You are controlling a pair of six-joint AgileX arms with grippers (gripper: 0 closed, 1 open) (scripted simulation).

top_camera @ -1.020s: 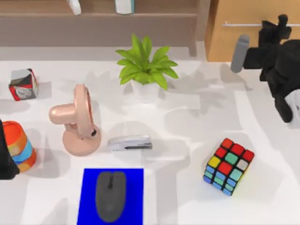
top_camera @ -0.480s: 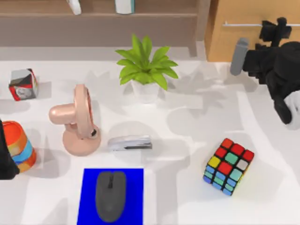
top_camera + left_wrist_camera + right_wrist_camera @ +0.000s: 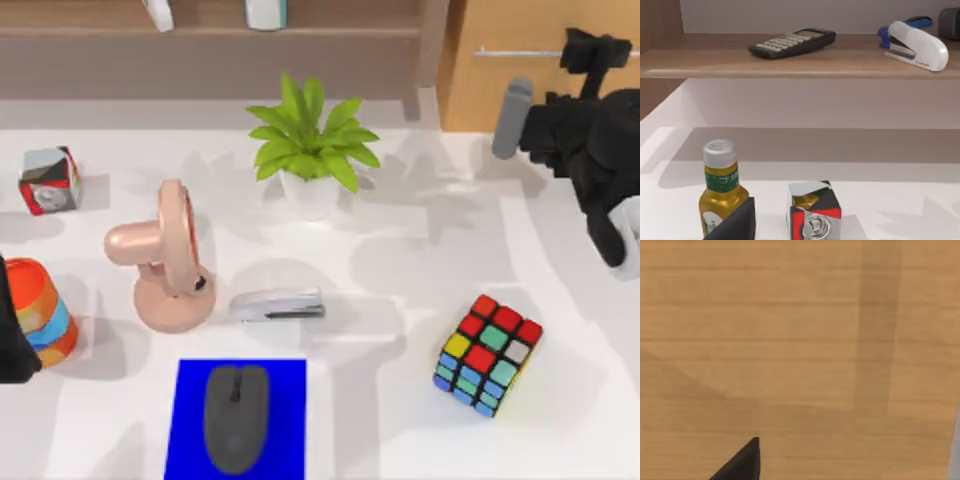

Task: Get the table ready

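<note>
white table spread wide under everything, cluttered: plant at the back middle, pink fan left of centre, stapler just beside it, grey mouse on a blue mat at the near edge, colour cube toward the right, small box and striped cup at the far left. right gripper up at the back right, against the light-wood cabinet, close to its thin handle; right wrist view all wood grain, one dark fingertip at the edge. cannot tell whether that claw is wide or narrow. left arm parked at the table's left edge beside the cup; claw state cannot be told there either, though a bottle and the box show ahead of it.

probably the reach for the drawer handle, ahead of any tidying. next: line the fingers across the handle, close, pull straight out, no sideways drag.
</note>
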